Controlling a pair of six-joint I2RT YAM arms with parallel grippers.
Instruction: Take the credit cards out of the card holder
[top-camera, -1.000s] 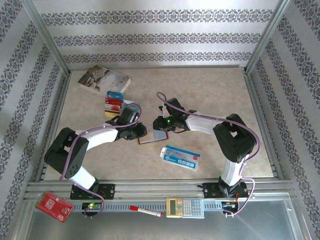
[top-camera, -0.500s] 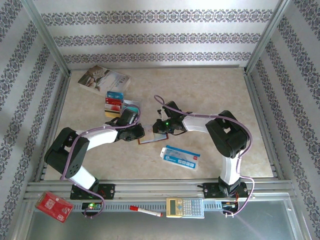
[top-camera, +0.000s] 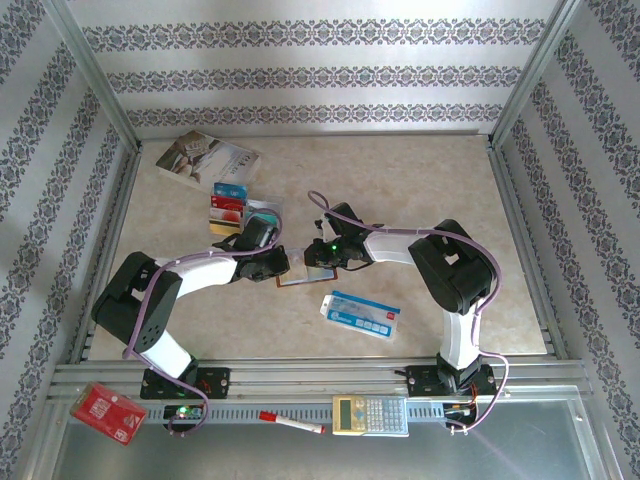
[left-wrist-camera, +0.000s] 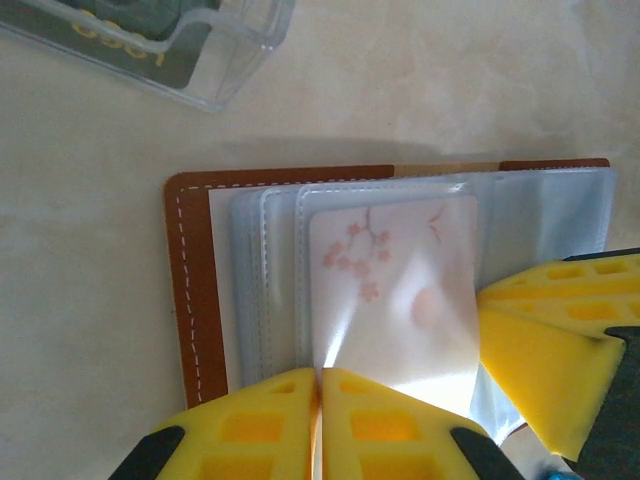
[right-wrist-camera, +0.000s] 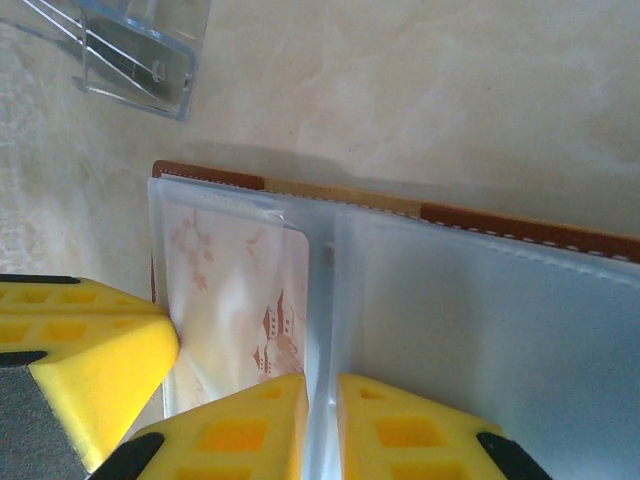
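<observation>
The card holder (top-camera: 300, 271) lies open mid-table, with its brown leather cover (left-wrist-camera: 188, 290) and grey-blue sleeves (right-wrist-camera: 480, 320). A white credit card (left-wrist-camera: 400, 290) printed with pink blossoms sits in the top sleeve. My left gripper (left-wrist-camera: 320, 385) is shut, pinching the near edge of that card's sleeve. I cannot tell whether the card itself is between the pads. My right gripper (right-wrist-camera: 321, 400) is slightly open over the sleeves' centre fold. In the top view the left gripper (top-camera: 283, 266) and the right gripper (top-camera: 318, 262) meet over the holder. Several loose credit cards (top-camera: 228, 205), blue, red and yellow, lie to the left.
A clear plastic box (left-wrist-camera: 150, 50) sits just beyond the holder. A book (top-camera: 207, 158) lies at the back left. A blue-and-white packet (top-camera: 360, 315) is in front of the holder. A red packet (top-camera: 107, 412), a pen (top-camera: 292, 421) and a calculator (top-camera: 370, 414) rest on the front rail.
My right arm has come down onto the card holder, with its gripper still slightly open over the sleeve fold. The left gripper has closed tighter and hardly moved.
</observation>
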